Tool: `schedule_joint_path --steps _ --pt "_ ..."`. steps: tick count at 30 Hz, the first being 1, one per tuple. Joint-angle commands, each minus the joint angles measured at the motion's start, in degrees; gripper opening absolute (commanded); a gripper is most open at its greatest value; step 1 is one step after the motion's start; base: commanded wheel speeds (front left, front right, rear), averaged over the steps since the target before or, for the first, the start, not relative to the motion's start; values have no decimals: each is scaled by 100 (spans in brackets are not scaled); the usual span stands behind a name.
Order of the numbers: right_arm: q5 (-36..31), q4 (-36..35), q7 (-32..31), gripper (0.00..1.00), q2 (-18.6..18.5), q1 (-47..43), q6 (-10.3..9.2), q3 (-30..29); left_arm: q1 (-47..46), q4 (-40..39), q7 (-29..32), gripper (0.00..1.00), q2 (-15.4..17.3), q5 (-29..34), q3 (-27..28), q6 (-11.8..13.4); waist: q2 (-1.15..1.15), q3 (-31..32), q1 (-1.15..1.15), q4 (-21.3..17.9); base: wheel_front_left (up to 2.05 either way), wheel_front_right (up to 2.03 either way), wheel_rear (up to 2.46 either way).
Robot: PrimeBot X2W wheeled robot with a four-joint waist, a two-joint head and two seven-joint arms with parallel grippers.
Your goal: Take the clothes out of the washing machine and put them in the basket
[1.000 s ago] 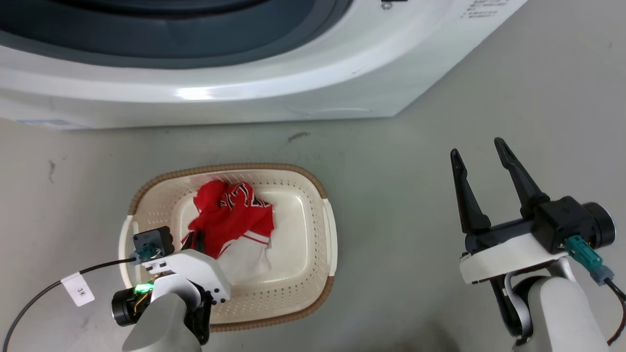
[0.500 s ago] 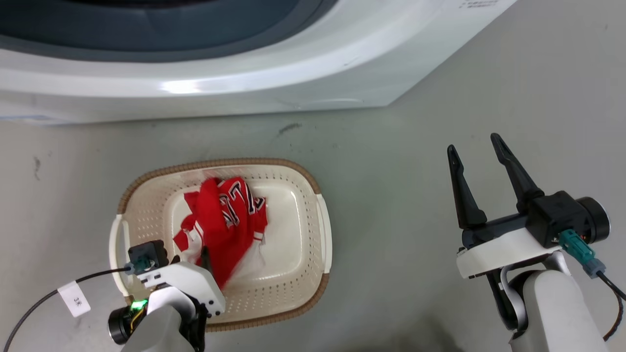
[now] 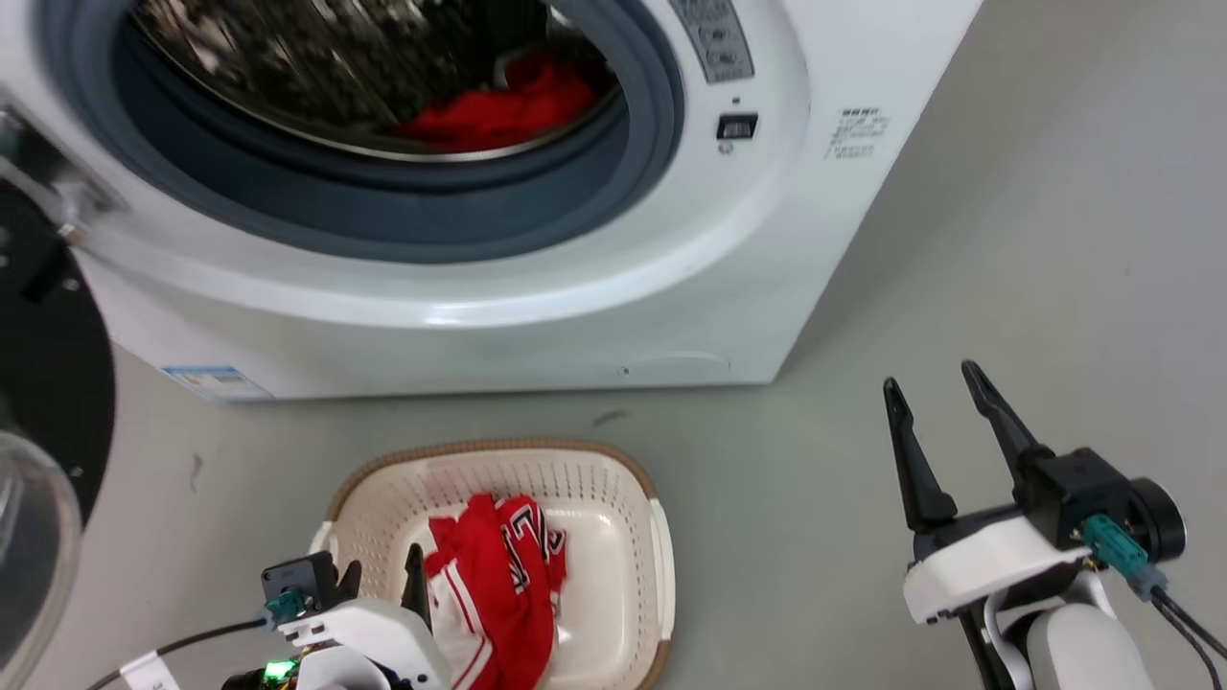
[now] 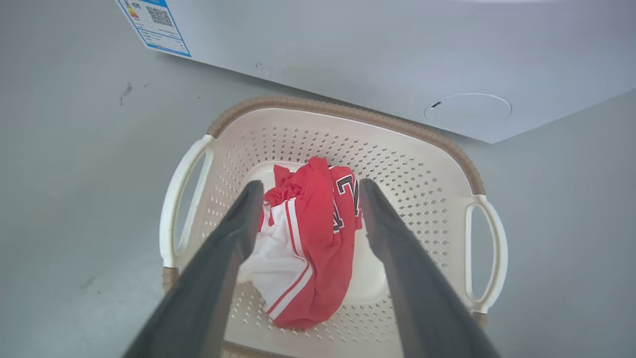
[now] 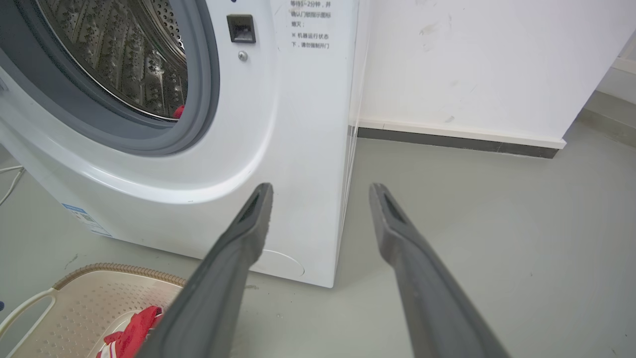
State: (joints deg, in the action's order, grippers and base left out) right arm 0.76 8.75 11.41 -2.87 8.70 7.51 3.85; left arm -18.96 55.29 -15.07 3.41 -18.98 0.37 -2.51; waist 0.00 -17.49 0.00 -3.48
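The basket (image 3: 498, 448) sits on the grey floor (image 3: 1007, 240), and a red garment with white trim and black lettering (image 3: 498, 585) lies crumpled inside it, towards its left half. The left gripper (image 4: 310, 186) hangs over the basket's near edge with its two dark fingers spread wide and nothing between them. One finger shows on each side of the garment in the left wrist view. Just behind the basket stands the washing machine (image 3: 671, 287), whose door (image 3: 43, 383) is swung open to the basket's far left. More red fabric (image 3: 498, 105) rests in the steel drum. Well to the basket's right, the right gripper (image 3: 931, 379) hovers over bare floor, fingers parted and empty.
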Motion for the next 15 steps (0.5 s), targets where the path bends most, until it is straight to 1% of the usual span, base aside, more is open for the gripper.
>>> schedule_joint_path --steps 1,8,9,10,15 --pt "-39 -40 -37 100 -1 -160 -4 -30 211 -233 -13 100 -13 80 50 -2 0 482 0 142 0 0 0" --pt "-67 -256 -185 100 -1 -460 -4 -171 606 -1527 -14 100 -50 393 158 -13 0 846 0 234 0 0 0" --pt "-78 -298 -212 100 -1 -481 -4 -188 619 -1699 -14 100 -50 414 163 -23 0 861 0 240 0 0 0" --pt "-78 -298 -212 100 -1 -481 -4 -188 619 -1699 -14 100 -50 414 163 -23 0 861 0 240 0 0 0" --pt "-74 -511 -283 100 -1 -504 -4 -269 412 -2497 -14 100 -55 418 5 -11 0 793 0 225 0 0 0"
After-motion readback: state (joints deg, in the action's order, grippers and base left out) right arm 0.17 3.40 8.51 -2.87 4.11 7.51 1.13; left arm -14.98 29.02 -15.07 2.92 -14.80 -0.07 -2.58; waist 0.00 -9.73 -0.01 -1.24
